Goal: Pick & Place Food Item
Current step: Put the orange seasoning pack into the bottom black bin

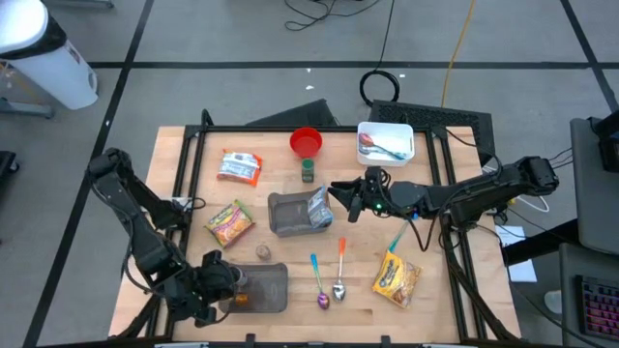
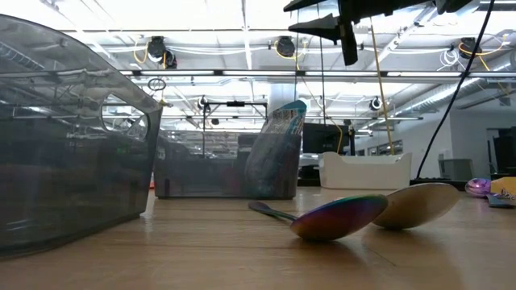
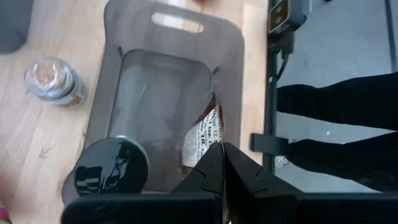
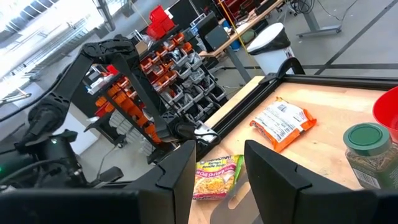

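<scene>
Right end effector [image 1: 353, 200] part-open and empty just beside the centre bin's [image 1: 288, 215] rim, left end effector [image 1: 221, 287] closed over the near-edge bin [image 1: 266, 290].

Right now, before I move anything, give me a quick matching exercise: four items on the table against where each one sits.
Items:
1. red bowl
2. green-lidded jar
3. white tray
4. iridescent spoon

Places:
A. front of the table, beside the orange-handled spoon
B. far right corner, utensils inside
C. far edge, near the middle
D. directly in front of the red bowl

Pairs: 1-C, 2-D, 3-B, 4-A
</scene>
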{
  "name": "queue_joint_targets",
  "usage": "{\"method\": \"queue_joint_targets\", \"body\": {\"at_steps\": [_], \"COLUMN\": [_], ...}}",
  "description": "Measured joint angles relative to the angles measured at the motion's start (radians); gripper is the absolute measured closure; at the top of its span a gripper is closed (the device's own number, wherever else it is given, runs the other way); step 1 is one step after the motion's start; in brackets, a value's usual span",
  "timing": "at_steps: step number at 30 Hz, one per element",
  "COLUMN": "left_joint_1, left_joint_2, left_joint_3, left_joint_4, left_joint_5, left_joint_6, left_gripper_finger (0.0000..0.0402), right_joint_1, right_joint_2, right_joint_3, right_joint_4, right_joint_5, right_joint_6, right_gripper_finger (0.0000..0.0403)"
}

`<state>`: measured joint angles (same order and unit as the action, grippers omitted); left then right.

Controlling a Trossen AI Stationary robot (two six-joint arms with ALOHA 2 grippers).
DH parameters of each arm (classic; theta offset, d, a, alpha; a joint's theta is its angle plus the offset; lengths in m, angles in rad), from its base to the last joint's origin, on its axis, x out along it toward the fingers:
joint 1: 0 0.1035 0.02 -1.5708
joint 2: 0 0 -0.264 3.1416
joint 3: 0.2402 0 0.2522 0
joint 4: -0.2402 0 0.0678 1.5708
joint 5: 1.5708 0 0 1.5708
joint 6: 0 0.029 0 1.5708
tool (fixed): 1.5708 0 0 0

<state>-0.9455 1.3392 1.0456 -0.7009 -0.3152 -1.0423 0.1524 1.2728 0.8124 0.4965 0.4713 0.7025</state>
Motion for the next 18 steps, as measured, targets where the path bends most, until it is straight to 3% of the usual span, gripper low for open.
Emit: {"method": "queue_joint_targets", "body": {"at_steps": [9,18], "left_joint_1": [-0.014,-0.027], "left_joint_2": [0.0,0.0], "left_joint_3": [-0.073,-0.147], "left_joint_4": [0.03,0.159], "left_joint_5": [0.009,0.01], "left_joint_6": [-0.041,-0.063], "left_gripper_finger": [0.0399,0.0399], "right_joint_1": [0.0,0.0], "right_joint_2": [0.0,0.0], "right_joint_3": [0.0,0.0], "right_joint_4": [0.0,-0.001], "right_joint_5": [0.0,0.0], "right_joint_6": [0.019,0.019], "right_gripper_finger": [0.0273,0.0273]}}
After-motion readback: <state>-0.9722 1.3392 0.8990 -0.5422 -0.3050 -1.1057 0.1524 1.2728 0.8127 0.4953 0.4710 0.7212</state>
